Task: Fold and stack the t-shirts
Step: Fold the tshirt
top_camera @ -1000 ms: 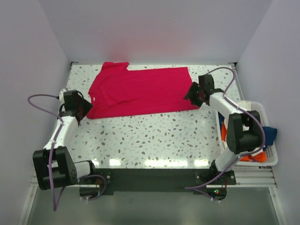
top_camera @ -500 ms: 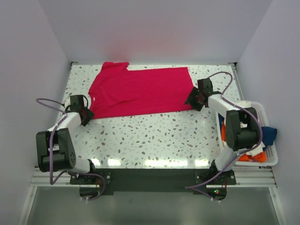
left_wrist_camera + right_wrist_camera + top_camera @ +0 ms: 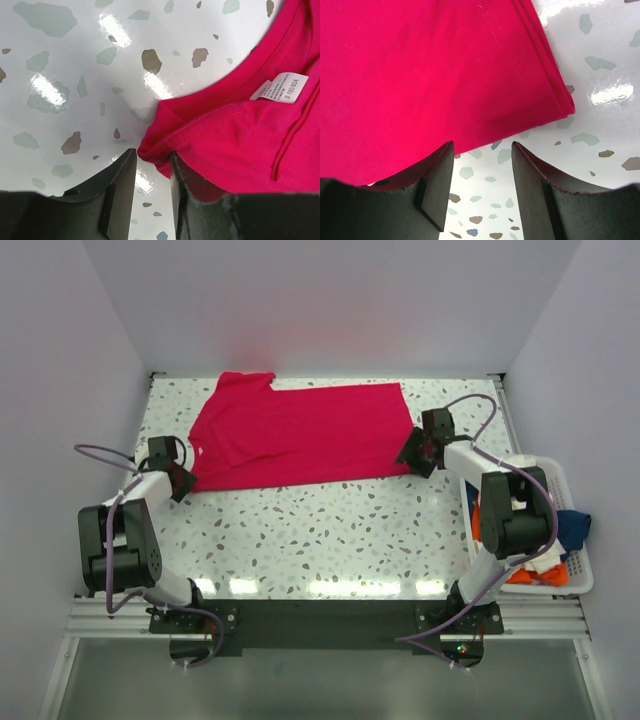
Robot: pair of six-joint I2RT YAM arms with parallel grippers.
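Note:
The crimson-red t-shirt (image 3: 300,435) lies flat across the back of the table, folded lengthwise, with its sleeve at the back left. My left gripper (image 3: 180,483) is at its near left corner. In the left wrist view the jaws (image 3: 151,156) stand a little apart, with the bunched corner of the red cloth (image 3: 240,140) between their tips. My right gripper (image 3: 408,453) is at the shirt's near right corner. It is open (image 3: 482,147), with the folded hem (image 3: 420,75) just ahead of its tips. Orange (image 3: 535,577) and dark blue (image 3: 576,525) shirts lie in the basket.
A white slatted basket (image 3: 583,580) stands off the table's right edge beside the right arm. A white size label (image 3: 280,86) shows inside the shirt's neck. Walls close in the table at the back and on both sides.
The left arm has swung in and lowered, bringing its gripper to the shirt's near left corner. The right gripper has shifted slightly at the shirt's right corner. The shirt has not moved.

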